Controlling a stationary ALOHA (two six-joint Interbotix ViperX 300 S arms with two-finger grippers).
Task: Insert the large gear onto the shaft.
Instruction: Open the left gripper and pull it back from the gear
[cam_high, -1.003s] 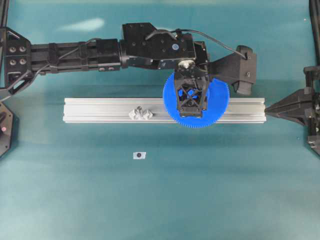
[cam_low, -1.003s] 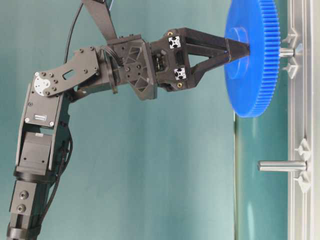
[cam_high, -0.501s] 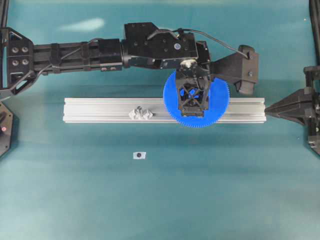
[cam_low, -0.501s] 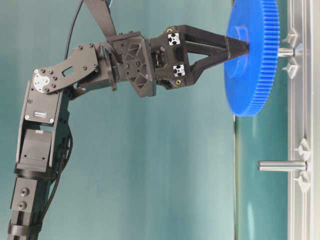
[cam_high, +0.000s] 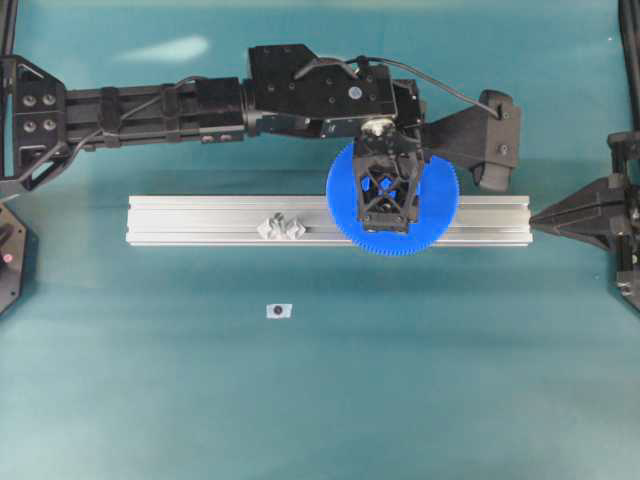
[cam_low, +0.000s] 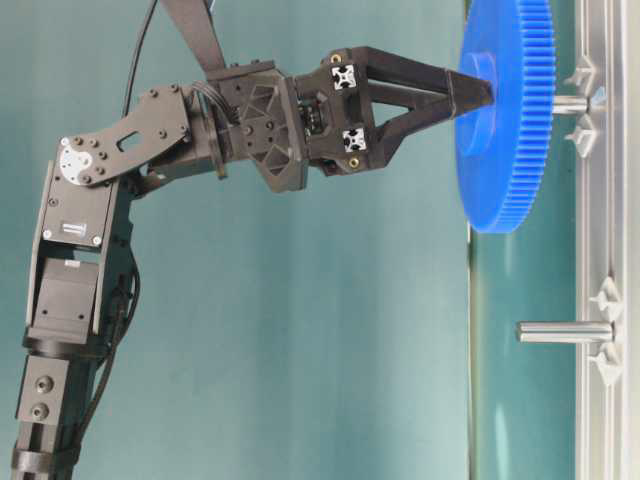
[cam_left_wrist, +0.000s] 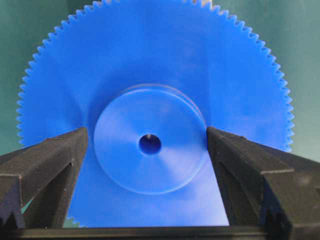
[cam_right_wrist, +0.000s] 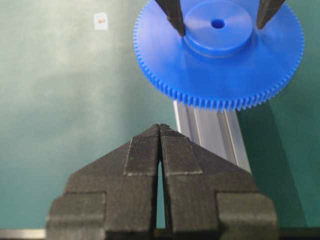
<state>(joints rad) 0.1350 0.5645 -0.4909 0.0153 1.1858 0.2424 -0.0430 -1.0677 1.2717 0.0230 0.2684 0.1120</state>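
The large gear (cam_high: 435, 215) is a bright-blue toothed disc lying flat over the aluminium rail (cam_high: 200, 220). In the table-level view the gear (cam_low: 505, 150) sits on the shaft (cam_low: 572, 103), of which a short silvery length shows between disc and rail. My left gripper (cam_high: 388, 200) points down at the hub (cam_left_wrist: 150, 145), slightly tilted. Its fingers (cam_left_wrist: 65, 155) stand on either side of the hub with a thin gap, so it is open and holds nothing. My right gripper (cam_right_wrist: 160, 126) is shut and empty, off the rail's right end (cam_high: 535, 215).
A second bare pin (cam_low: 565, 332) stands on the rail further left, on clear diamond feet (cam_high: 283, 227). A small white tag (cam_high: 279, 311) lies on the teal table in front of the rail. The left arm (cam_high: 150, 105) stretches across behind the rail.
The left gripper's fingers have spread off the hub. The gear stays in place on the shaft. The right gripper has not moved.
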